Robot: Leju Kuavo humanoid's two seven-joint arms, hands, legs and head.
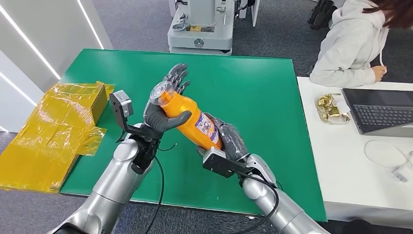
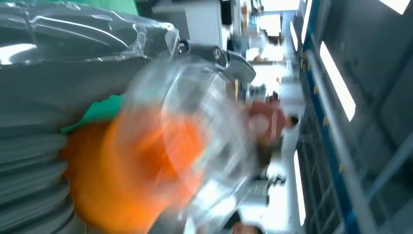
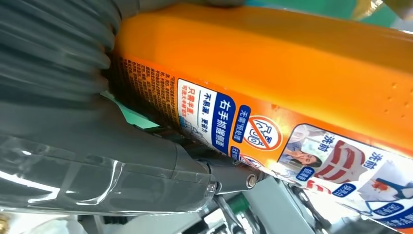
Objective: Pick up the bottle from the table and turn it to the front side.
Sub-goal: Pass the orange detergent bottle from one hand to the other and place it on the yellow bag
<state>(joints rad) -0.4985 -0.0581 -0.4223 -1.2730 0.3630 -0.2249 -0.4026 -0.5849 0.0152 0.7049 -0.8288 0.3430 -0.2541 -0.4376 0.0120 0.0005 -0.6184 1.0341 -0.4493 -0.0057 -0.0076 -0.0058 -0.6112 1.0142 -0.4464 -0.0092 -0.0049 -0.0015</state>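
A: Bottle (image 1: 187,118) is off the table, centre of the head frame, lying at a slant between both hands, clear cap toward upper left, base toward lower right.

B: Hands?

A: Left hand (image 1: 165,105) is open beside the neck end, thumb across the orange body, other fingers spread up behind the cap. Right hand (image 1: 229,139) grasps the base end from underneath. Only the right hand is holding it.

B: Which side is up?

A: Label (image 3: 272,141) faces lower right in the head frame; the right wrist view shows it close, printed text and small pictures. Can't say if that is the front or the back, so the turn looks unfinished or mid-way.

B: Handling?

A: My guess: rigid plastic, smooth and glossy, so somewhat slippery under the fingers. Weight unknown, since the body is opaque and its contents can't be seen. Best hold is around the straight body, not the cap (image 2: 204,131), which looks thin and clear; it is blurred in the left wrist view.

B: Other containers?

A: Box wrapped in yellow film (image 1: 73,105) at the left edge of the green table (image 1: 272,97), contents hidden. Person with a laptop (image 1: 380,114) sits at the white desk, upper right.
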